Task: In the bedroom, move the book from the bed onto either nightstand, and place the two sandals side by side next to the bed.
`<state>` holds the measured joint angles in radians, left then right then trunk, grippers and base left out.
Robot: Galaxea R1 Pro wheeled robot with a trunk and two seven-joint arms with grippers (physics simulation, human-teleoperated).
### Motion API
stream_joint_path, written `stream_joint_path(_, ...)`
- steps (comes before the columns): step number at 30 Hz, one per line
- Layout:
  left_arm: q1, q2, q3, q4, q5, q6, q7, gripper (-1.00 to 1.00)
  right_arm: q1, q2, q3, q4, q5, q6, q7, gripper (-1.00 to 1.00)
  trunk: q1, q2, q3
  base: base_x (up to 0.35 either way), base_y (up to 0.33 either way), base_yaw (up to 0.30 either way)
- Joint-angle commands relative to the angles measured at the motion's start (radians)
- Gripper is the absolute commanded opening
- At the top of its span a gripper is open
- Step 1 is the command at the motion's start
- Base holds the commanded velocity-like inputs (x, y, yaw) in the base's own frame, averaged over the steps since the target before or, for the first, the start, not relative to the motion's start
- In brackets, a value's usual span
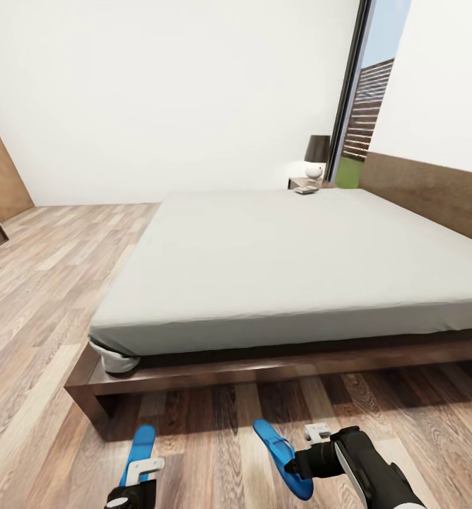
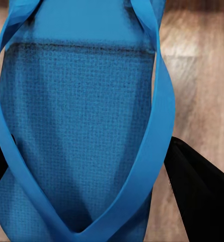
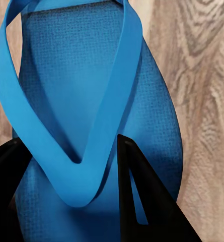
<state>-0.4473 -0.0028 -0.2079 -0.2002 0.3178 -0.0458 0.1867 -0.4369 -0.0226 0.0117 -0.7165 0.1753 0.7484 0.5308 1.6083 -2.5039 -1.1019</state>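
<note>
left gripper (image 1: 141, 472) pinching left sandal (image 1: 140, 452) | right gripper (image 1: 301, 452) pinching right sandal (image 1: 282, 456), lower frame | likely light, floppy foam; hold at straps

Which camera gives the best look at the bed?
The head view: it shows the whole bed, mattress, dark frame and headboard, with two blue sandals in my grippers in front. The wrist views look at a sandal and wood floor, close up.
</note>
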Motion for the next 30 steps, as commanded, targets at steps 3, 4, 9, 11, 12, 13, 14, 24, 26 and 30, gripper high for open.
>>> stream_joint_path(3,-0.001,0.001,-0.008,-0.009,0.009,-0.005,0.003,-1.00,0.000,0.000,0.002,-0.001,0.009,0.002,0.009,-1.00,0.001,-0.001,-0.009,0.000,0.000,0.000)
stream_joint_path(4,-0.001,0.001,-0.008,-0.011,0.008,-0.005,0.003,-1.00,0.000,0.000,0.002,-0.001,0.009,0.002,0.009,-1.00,0.001,-0.001,-0.012,0.000,0.000,0.000)
stream_joint_path(9,-0.001,0.002,-0.010,-0.016,0.005,-0.009,0.004,-1.00,0.000,0.005,0.007,-0.001,0.009,0.002,0.009,-1.00,0.003,-0.002,-0.032,0.000,0.000,0.000)
stream_joint_path(11,-0.001,0.006,-0.010,-0.020,0.004,-0.010,0.004,-1.00,0.000,0.006,0.015,-0.001,0.009,0.002,0.009,-1.00,0.004,-0.003,-0.040,0.000,0.000,0.000)
stream_joint_path(12,-0.001,0.010,-0.010,-0.023,0.004,-0.010,0.004,-1.00,0.000,0.006,0.017,-0.001,0.009,0.002,0.009,-1.00,0.005,-0.003,-0.043,0.000,0.000,0.000)
stream_joint_path(13,-0.001,0.019,-0.010,-0.030,0.004,-0.011,0.004,-1.00,0.000,0.006,0.019,-0.001,0.009,0.002,0.009,-1.00,0.005,-0.003,-0.047,0.000,0.000,0.000)
stream_joint_path(14,-0.001,0.024,-0.010,-0.033,0.004,-0.011,0.004,-1.00,0.000,0.005,0.020,-0.001,0.010,0.002,0.009,-1.00,0.006,-0.003,-0.051,0.000,0.000,0.000)
stream_joint_path(24,-0.002,0.076,-0.010,-0.078,0.003,-0.026,0.005,-1.00,0.000,0.000,0.023,-0.002,0.010,0.000,0.009,-1.00,0.010,-0.006,-0.090,0.000,0.000,0.000)
stream_joint_path(26,-0.004,0.080,-0.011,-0.081,0.003,-0.028,0.005,-1.00,0.000,0.000,0.023,-0.002,0.010,0.000,0.008,-1.00,0.011,-0.006,-0.098,0.000,0.000,0.000)
stream_joint_path(30,-0.007,0.083,-0.012,-0.084,0.003,-0.030,0.005,-1.00,0.000,-0.001,0.023,-0.003,0.009,0.000,0.008,-1.00,0.013,-0.007,-0.113,0.000,0.000,0.000)
